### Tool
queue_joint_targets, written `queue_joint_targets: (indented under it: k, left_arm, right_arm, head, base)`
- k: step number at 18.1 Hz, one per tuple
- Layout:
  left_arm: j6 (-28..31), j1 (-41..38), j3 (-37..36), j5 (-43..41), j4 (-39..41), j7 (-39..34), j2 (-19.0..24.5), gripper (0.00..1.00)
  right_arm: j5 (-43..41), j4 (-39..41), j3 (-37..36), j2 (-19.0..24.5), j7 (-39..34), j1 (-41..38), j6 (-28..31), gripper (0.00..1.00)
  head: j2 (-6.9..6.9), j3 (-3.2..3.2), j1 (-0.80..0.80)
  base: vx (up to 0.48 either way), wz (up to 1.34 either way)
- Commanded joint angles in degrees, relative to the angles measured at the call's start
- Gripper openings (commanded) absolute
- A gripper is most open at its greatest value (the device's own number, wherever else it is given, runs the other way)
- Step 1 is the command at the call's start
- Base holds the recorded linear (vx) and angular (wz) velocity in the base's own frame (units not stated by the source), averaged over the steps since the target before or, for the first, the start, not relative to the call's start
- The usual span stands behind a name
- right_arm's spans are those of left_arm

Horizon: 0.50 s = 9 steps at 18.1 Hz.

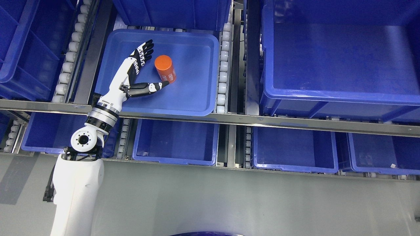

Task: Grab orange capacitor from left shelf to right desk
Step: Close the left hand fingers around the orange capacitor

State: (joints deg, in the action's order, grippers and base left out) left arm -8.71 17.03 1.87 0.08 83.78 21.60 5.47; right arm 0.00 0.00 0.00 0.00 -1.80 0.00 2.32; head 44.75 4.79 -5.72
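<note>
A shallow blue plastic tray (197,101) with rounded corners sits on the upper level of the roller shelf (210,119). It holds one thing only: a small orange cylinder-shaped capacitor (165,68) with white print on its side, lying tilted on the tray floor near the middle of the tray.

The robot's left hand (139,70), white with black fingers, reaches into this same tray from the lower left. The hand is wide open. Its four fingers (146,50) point up and to the right, just to the left of the capacitor's top end, and the thumb (149,88) stretches out to the right under the capacitor's lower end. The thumb tip comes very near to the capacitor, but I cannot tell if it touches. The hand holds nothing; the capacitor lies between fingers and thumb, not gripped.

On the upper level I count three other blue plastic bins: one with dividers at the far left (26,49), one behind the tray (170,13), and one large one at the right (341,95). On the lower level four more blue bins (177,144) show in a row. No contents are visible in them, except some small white bits in the rightmost one (384,154). White rollers (223,68) run in lines between the bins.
</note>
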Motion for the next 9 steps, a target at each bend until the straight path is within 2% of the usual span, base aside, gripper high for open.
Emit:
queue_joint_targets:
  k: [1, 5, 9]
  left_arm:
    - [0.1, 2.5, -1.4, 0.8, -3.3, -0.1, -3.8, 0.92]
    - [0.1, 5.3, -1.9, 0.7, -7.6, -0.2, -4.0, 0.9]
    - [0.1, 5.3, -2.0, 0.7, -8.4, -0.2, -4.1, 0.8]
  right_arm:
    - [0.0, 1.3, -0.6, -1.0, 0.0, -1.9, 0.0, 1.0]
    - [0.0, 1.3, -0.6, -1.0, 0.0, -1.9, 0.0, 1.0]
    - [0.0, 1.3, -0.6, -1.0, 0.0, -1.9, 0.0, 1.0]
  head:
    - [0.0, 0.0, 0.0]
    - [0.0, 0.0, 0.0]
    - [0.0, 0.0, 0.0]
  base:
    - [0.0, 0.0]
    - [0.0, 0.0]
    - [0.0, 0.0]
